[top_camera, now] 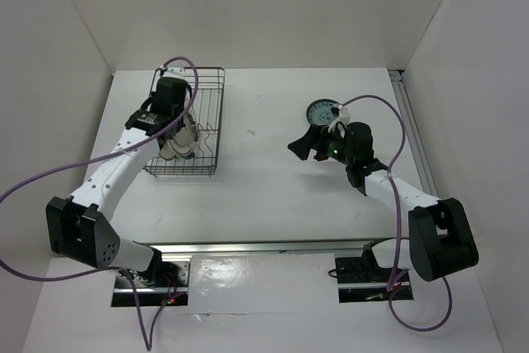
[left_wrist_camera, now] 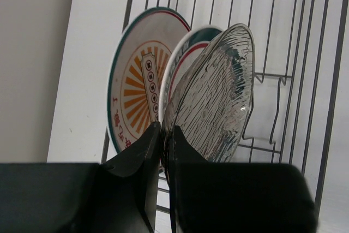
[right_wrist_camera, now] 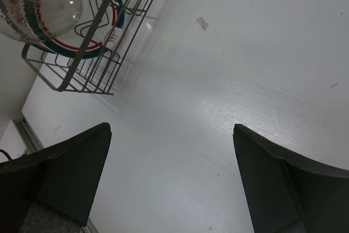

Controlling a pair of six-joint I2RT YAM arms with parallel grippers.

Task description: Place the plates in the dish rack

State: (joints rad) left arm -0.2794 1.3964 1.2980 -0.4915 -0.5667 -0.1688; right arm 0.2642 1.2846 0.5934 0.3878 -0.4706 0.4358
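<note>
The dish rack (top_camera: pixel 212 98) is a dark wire basket at the back left. My left gripper (top_camera: pixel 171 113) reaches into it, shut on the rim of the translucent grey plate (left_wrist_camera: pixel 221 94), which stands on edge. Behind that plate stand the green-and-red-rimmed plate (left_wrist_camera: pixel 184 53) and the orange sunburst plate (left_wrist_camera: pixel 133 88), both upright in the dish rack (left_wrist_camera: pixel 305 80). The dark teal plate (top_camera: pixel 323 111) lies flat on the table at the back right. My right gripper (top_camera: pixel 307 143) hovers just in front of it and to its left, open and empty (right_wrist_camera: pixel 172 129).
The right wrist view catches the rack's corner (right_wrist_camera: pixel 82 75) with two plates in it, over bare white table. White walls enclose the table on three sides. A metal rail (top_camera: pixel 413 134) runs along the right edge. Purple cables loop over both arms.
</note>
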